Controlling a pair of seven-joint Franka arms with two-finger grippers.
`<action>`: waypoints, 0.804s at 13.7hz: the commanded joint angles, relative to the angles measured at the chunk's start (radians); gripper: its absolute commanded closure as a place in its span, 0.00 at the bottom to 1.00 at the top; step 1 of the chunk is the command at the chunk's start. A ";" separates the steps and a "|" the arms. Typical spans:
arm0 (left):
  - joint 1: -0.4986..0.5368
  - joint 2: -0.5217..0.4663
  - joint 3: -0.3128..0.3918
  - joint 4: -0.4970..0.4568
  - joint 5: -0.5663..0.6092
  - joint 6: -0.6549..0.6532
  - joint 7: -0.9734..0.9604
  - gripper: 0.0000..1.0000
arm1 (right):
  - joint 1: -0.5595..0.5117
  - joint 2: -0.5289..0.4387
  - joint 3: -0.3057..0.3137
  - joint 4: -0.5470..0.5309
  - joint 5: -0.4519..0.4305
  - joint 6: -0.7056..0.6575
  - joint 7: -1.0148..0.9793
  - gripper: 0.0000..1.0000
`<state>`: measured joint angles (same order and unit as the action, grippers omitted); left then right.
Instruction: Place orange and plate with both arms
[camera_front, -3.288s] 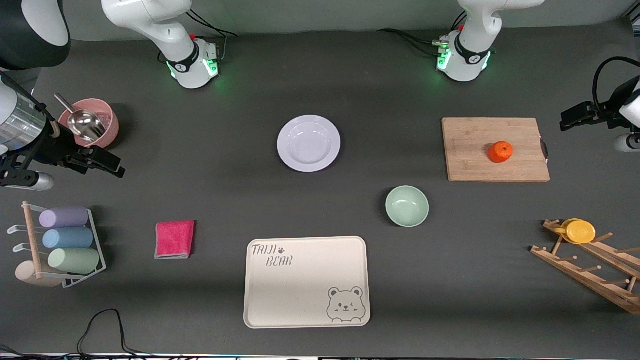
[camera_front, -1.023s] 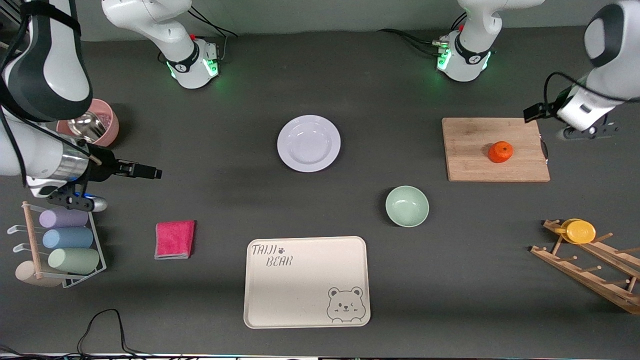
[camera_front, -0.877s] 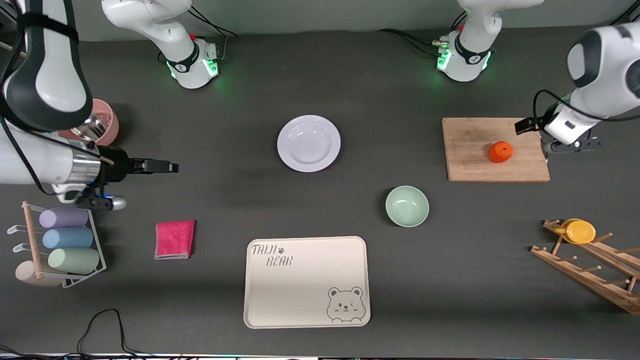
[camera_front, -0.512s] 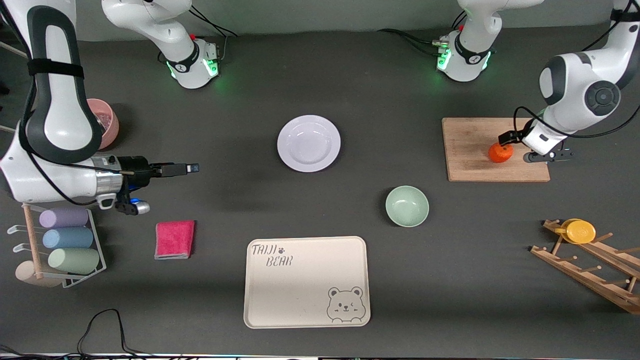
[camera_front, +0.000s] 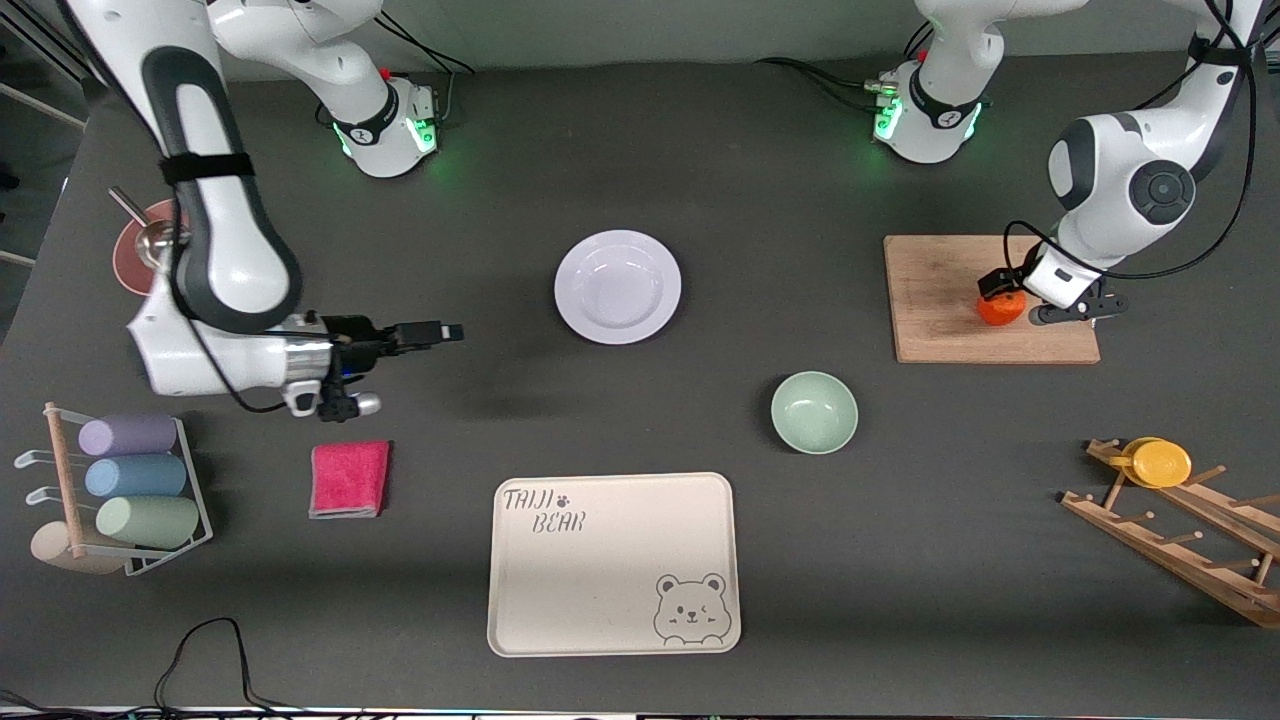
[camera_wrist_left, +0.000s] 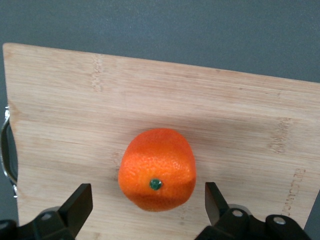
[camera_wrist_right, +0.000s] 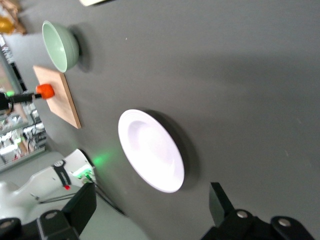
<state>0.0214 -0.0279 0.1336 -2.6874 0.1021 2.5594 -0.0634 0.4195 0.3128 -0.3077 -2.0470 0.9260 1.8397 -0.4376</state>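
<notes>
I read this as the very start of the job: nothing has been picked up yet. My left gripper (camera_front: 1008, 297) hangs over the small round bright-orange fruit (camera_front: 1000, 308), which sits on the rectangular bamboo cutting board (camera_front: 940, 300) toward the left arm's end of the table. In the left wrist view the orange (camera_wrist_left: 157, 170) lies between the two dark fingertips (camera_wrist_left: 76, 202), with a clear gap on each side; the jaws are spread wide and touch nothing. The fruit rests stem-dimple up on the wood, so I judge the grasp is lined up but not made.

My right gripper (camera_front: 432, 331) is spread apart as well and carries nothing. It is over bare dark tabletop, pointing at the round, shallow, glossy lavender-white plate (camera_front: 618, 287) but well apart from it. The plate lies flat near the middle of the table, farther from the front camera than the mint-green bowl (camera_front: 814, 412) and the cream rectangular bear-printed tray (camera_front: 613, 563). In the right wrist view the plate (camera_wrist_right: 151, 150) shows whole ahead of the fingers, untouched.

So what is left, by my judgement, is nearly everything: pinch the orange, reach the plate's rim and grip it, carry both to wherever they belong, and let go. Of the two arms, the left looks closer to its pickup.
</notes>
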 joint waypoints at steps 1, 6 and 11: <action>-0.008 0.008 -0.002 -0.048 -0.004 0.093 -0.027 0.00 | 0.025 0.012 -0.010 -0.137 0.190 0.059 -0.222 0.00; -0.017 0.029 -0.003 -0.065 -0.004 0.150 -0.055 0.06 | 0.080 0.066 -0.007 -0.159 0.261 0.079 -0.291 0.00; -0.021 0.028 -0.003 -0.066 -0.004 0.145 -0.055 1.00 | 0.136 0.129 -0.005 -0.203 0.401 0.119 -0.401 0.00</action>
<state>0.0156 0.0015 0.1277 -2.7398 0.1021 2.6869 -0.0976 0.5357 0.4136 -0.3055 -2.2286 1.2502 1.9454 -0.7515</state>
